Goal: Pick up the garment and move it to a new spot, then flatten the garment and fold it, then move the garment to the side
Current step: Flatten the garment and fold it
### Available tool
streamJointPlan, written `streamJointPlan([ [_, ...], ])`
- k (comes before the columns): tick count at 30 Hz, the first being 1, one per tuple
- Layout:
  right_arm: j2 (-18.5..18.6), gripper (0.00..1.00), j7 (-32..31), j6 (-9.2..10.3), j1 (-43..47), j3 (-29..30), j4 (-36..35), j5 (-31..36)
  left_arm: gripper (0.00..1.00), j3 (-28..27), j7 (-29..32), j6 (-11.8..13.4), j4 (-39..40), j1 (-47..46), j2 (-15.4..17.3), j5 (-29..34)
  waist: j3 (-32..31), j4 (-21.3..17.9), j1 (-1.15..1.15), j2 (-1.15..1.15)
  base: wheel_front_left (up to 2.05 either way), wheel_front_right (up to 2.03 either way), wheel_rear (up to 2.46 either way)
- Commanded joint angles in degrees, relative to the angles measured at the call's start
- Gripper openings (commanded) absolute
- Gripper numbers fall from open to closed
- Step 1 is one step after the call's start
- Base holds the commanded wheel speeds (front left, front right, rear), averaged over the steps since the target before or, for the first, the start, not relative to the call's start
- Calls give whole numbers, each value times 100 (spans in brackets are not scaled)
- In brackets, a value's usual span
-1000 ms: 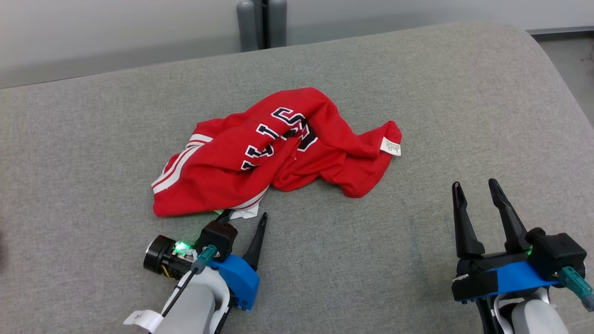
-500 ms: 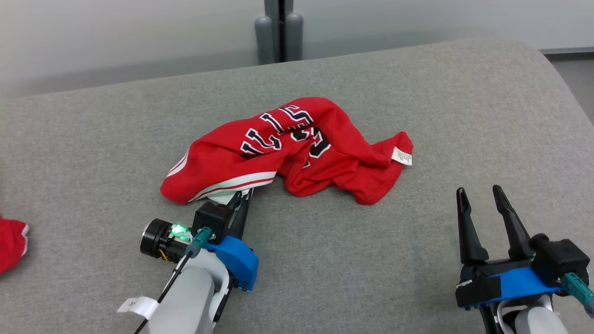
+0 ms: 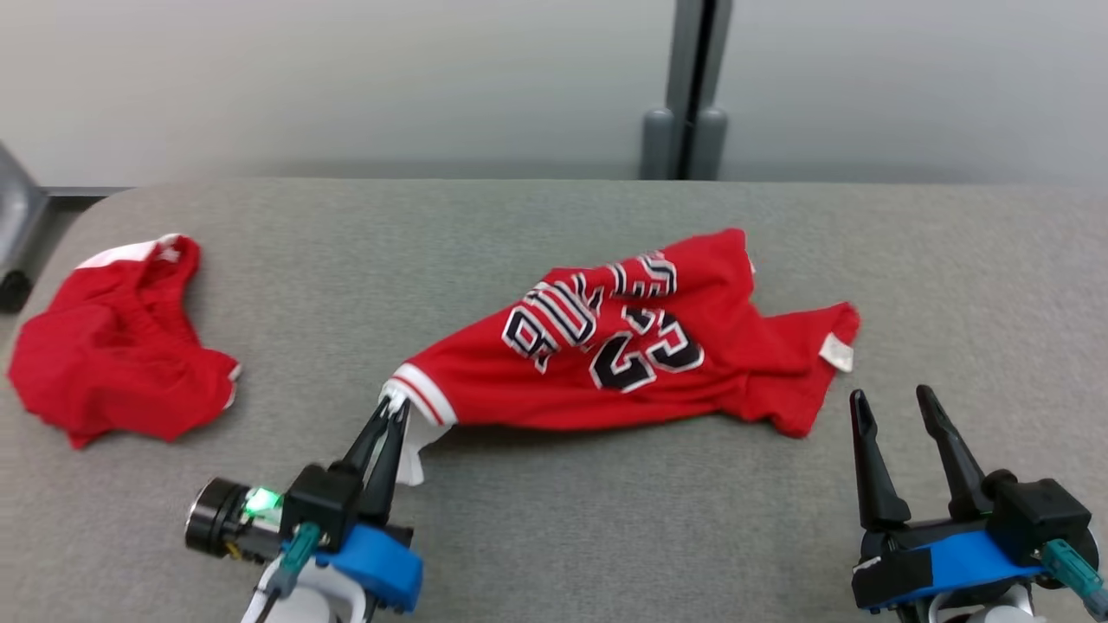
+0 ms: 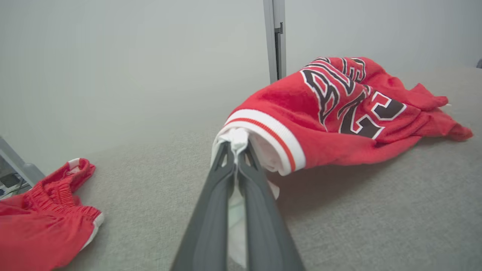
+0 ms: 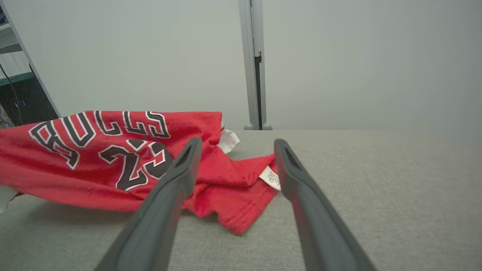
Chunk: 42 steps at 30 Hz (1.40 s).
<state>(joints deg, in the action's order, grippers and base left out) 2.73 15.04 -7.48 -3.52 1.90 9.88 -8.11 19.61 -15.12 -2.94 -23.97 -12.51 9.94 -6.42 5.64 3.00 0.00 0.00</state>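
Observation:
The garment (image 3: pixel 632 355) is a red jersey with black and white lettering and white-striped trim, stretched across the middle of the grey surface. My left gripper (image 3: pixel 391 408) is shut on its white-trimmed left corner, which is lifted off the surface; in the left wrist view the fingers (image 4: pixel 214 188) pinch the white edge of the garment (image 4: pixel 339 109). My right gripper (image 3: pixel 892 402) stands open at the lower right, apart from the cloth. In the right wrist view its open jaws frame the garment's (image 5: pixel 113 158) crumpled right end and white label.
A second red garment (image 3: pixel 112 355), shorts with white trim, lies crumpled at the left end of the grey padded surface (image 3: pixel 606 519). A grey post (image 3: pixel 688 95) stands behind the far edge against a pale wall. A dark frame shows at the far left.
My left gripper closed on the jersey's trimmed corner and pulled it left and up, stretching the cloth out. The head camera has swung, bringing the red shorts into view. The right gripper stays open.

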Motion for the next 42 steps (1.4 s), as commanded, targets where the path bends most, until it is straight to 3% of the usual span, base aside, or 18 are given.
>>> streamJointPlan([
  [1, 30, 100, 22, -3, 71, 9, 11, 26, 0, 19, -4, 49, 124, 136, 89, 58, -5, 97, 0, 0, 0, 0, 0],
  [9, 28, 100, 22, -3, 160, -4, 38, -22, 0, 252, 310, 87, 1091, 1030, 466, 212, -126, 514, 0, 0, 0, 0, 0],
  [18, 29, 100, 22, -3, 133, -23, 96, -32, 0, 993, 691, -257, 968, 1746, 120, -131, -106, 532, 0, 0, 0, 0, 0],
  [20, 29, 100, 22, -3, 127, -5, 104, -27, 84, 1085, 638, -294, 928, 1684, 76, -137, -108, 501, 0, 0, 0, 0, 0],
  [21, 29, 100, 22, -3, 127, 3, 107, -25, 100, 1131, 615, -298, 914, 1655, 31, -158, -112, 486, 0, 0, 0, 0, 0],
  [31, 29, 100, 22, -3, 132, 74, 121, -40, 100, 894, 429, -194, 1829, 1248, 98, -276, -119, 348, 0, 0, 0, 0, 0],
  [35, 29, 100, 22, -3, 91, 78, 130, -45, 100, 588, 388, -23, 2173, 1117, 195, -372, -110, 276, 0, 0, 0, 0, 0],
  [42, 28, 100, 22, -3, 46, 53, 150, -23, 100, 35, 344, 254, 2106, 846, 342, -558, -99, 40, 0, 0, 0, 0, 0],
])
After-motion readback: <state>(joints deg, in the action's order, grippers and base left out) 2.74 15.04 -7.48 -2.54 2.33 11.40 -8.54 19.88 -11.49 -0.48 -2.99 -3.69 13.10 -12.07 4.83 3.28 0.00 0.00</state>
